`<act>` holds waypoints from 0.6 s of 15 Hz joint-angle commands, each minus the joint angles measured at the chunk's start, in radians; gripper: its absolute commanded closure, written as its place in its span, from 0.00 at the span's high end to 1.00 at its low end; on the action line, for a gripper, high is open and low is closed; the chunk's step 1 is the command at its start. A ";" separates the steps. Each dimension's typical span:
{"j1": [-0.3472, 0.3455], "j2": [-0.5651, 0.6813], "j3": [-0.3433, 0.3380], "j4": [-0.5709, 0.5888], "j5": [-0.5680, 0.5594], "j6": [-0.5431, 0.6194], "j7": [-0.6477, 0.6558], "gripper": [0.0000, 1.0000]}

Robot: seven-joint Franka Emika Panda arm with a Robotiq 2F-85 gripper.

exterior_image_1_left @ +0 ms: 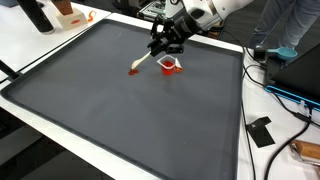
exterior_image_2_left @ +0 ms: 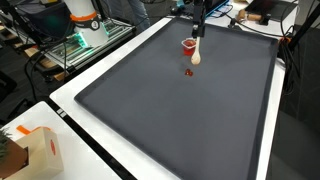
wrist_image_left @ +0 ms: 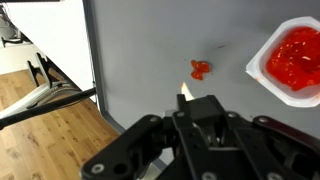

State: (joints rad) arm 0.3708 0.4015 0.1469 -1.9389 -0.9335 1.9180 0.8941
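My gripper (exterior_image_1_left: 165, 42) hangs over the far part of a dark grey mat (exterior_image_1_left: 120, 110), shut on the handle of a light wooden spoon (exterior_image_1_left: 150, 61). The spoon slants down from the gripper toward the mat. Just past its tip a small red blob (exterior_image_1_left: 133, 71) lies on the mat. A white cup (exterior_image_1_left: 169, 65) with red contents stands close beside the spoon. In the wrist view the gripper (wrist_image_left: 195, 110) fills the bottom. Only the spoon's tip (wrist_image_left: 184, 94) shows beyond it, with the red blob (wrist_image_left: 200, 69) ahead and the cup (wrist_image_left: 295, 60) at the right.
The mat (exterior_image_2_left: 180, 120) covers a white table (exterior_image_2_left: 70, 110). A cardboard box (exterior_image_2_left: 35, 150) sits on another white table beside it, and cables and a black device (exterior_image_1_left: 262, 130) lie along one side. A person (exterior_image_2_left: 85, 15) stands beyond the table by a metal rack.
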 commanded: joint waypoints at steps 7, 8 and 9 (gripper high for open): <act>-0.019 0.016 0.000 0.006 -0.012 -0.010 -0.008 0.06; -0.022 0.014 -0.001 0.007 -0.011 -0.010 -0.011 0.06; -0.027 0.013 0.000 0.007 -0.004 -0.008 -0.016 0.06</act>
State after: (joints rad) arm 0.3580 0.4116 0.1423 -1.9365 -0.9343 1.9180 0.8927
